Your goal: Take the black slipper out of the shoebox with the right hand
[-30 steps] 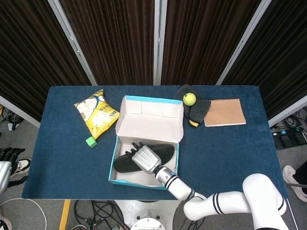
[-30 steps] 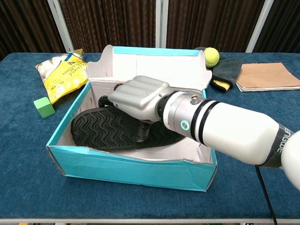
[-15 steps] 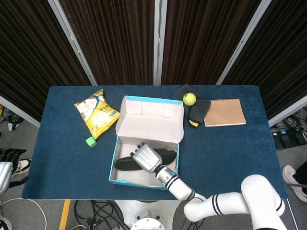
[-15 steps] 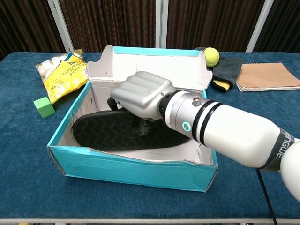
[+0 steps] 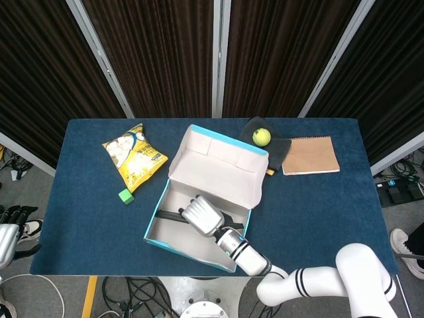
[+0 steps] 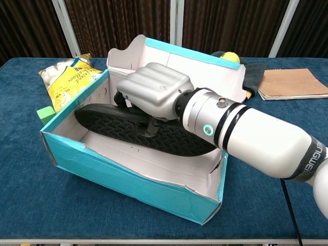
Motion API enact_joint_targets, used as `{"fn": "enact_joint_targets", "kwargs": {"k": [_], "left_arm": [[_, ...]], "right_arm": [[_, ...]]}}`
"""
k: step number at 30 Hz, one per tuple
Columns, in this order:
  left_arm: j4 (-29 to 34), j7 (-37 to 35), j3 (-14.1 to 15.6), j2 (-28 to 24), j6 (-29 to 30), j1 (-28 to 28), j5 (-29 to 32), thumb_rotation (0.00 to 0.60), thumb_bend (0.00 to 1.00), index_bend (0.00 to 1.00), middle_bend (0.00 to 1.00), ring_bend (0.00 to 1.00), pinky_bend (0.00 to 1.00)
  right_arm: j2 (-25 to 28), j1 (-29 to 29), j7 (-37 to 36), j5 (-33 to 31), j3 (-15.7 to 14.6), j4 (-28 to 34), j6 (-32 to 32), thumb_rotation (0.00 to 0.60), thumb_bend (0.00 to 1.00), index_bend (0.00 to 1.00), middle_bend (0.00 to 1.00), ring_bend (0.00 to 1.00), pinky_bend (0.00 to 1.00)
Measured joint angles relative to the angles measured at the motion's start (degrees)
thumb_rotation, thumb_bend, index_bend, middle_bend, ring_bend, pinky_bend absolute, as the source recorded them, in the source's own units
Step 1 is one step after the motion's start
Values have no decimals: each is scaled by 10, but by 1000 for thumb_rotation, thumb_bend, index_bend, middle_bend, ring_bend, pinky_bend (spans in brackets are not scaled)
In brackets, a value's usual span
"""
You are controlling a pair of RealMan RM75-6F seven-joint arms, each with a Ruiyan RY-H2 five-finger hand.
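The black slipper [image 6: 128, 125] is tipped up on its long edge, sole facing the front, inside the turquoise shoebox [image 6: 128, 177], slanting from upper left to lower right. My right hand [image 6: 154, 92] grips it around the middle, fingers curled over its far edge and thumb against the sole. In the head view the right hand [image 5: 202, 215] covers most of the slipper [image 5: 167, 214], which sits in the skewed shoebox [image 5: 151, 228]. The box's lid [image 5: 215, 175] stands open at the back. A grey part at the frame's left edge looks like my left hand [image 5: 4, 242]; its black fingers are in sight.
A yellow snack bag [image 5: 134, 156] and a small green block [image 5: 125, 195] lie left of the box. Behind it on the right are a tennis ball [image 5: 261, 136] on a dark cloth [image 5: 273, 156] and a brown notebook [image 5: 310, 155].
My right hand has pulled the slipper up slightly. The shoebox has swung round with it, and its left end now sits higher and closer to the snack bag.
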State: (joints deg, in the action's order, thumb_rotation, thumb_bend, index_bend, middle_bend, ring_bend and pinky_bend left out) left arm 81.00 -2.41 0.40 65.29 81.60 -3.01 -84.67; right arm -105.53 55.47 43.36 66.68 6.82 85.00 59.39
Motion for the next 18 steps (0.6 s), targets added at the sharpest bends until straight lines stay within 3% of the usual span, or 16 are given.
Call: {"fn": "enact_joint_targets", "kwargs": {"k": [8, 18], "left_arm": [[3, 1, 1, 2, -1, -1, -3, 600, 2, 211, 201, 147, 304], [6, 0, 3, 5, -12, -5, -1, 600, 1, 212, 201, 147, 304]], "right_arm": [[7, -14, -44, 40, -1, -9, 9, 600, 441, 890, 770, 625, 773], [47, -6, -19, -17, -6, 23, -71, 600, 447, 917, 779, 635, 776]]}}
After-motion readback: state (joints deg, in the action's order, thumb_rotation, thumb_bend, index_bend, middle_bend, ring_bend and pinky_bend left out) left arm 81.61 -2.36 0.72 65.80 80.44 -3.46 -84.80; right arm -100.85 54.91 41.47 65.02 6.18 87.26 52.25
